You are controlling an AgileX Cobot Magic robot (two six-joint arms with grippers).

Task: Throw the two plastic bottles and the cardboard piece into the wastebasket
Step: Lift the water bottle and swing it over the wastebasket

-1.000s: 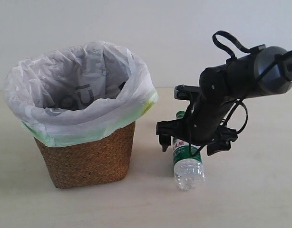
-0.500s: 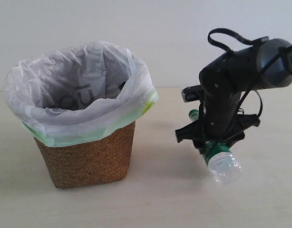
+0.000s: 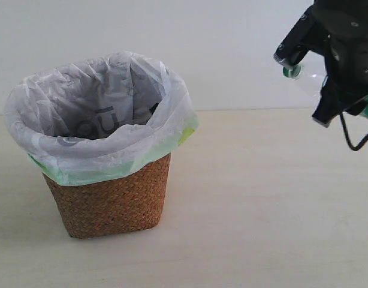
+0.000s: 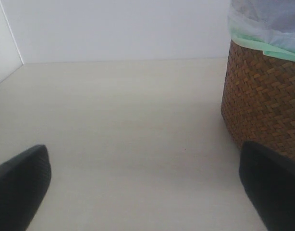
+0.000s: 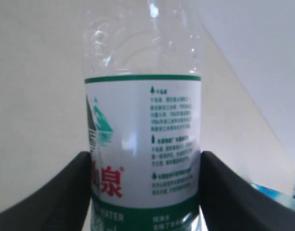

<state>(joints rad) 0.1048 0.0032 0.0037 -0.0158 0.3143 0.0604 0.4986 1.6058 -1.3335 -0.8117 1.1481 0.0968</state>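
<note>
My right gripper [image 5: 145, 192] is shut on the stout clear plastic bottle [image 5: 142, 134], its two black fingers pressed to either side of the green-white label. In the exterior view that gripper [image 3: 325, 84] hangs high at the upper right, well above the table, and the bottle's green cap [image 3: 290, 71] points left toward the wastebasket [image 3: 112, 198]. The wicker wastebasket, lined with a white and pale green bag, stands at the left. My left gripper [image 4: 145, 187] is open low over bare table, beside the basket's wall [image 4: 263, 106]. The cardboard piece and the other bottle are out of view.
The pale table [image 3: 262, 210] stretches between the basket and the right arm. A white wall [image 3: 232, 48] runs along the back. The right arm's black cable [image 3: 356, 141] dangles at the right edge.
My right gripper closed on the green-label bottle lying on the table right of the basket, then lifted it up and to the right. The basket has not moved.
</note>
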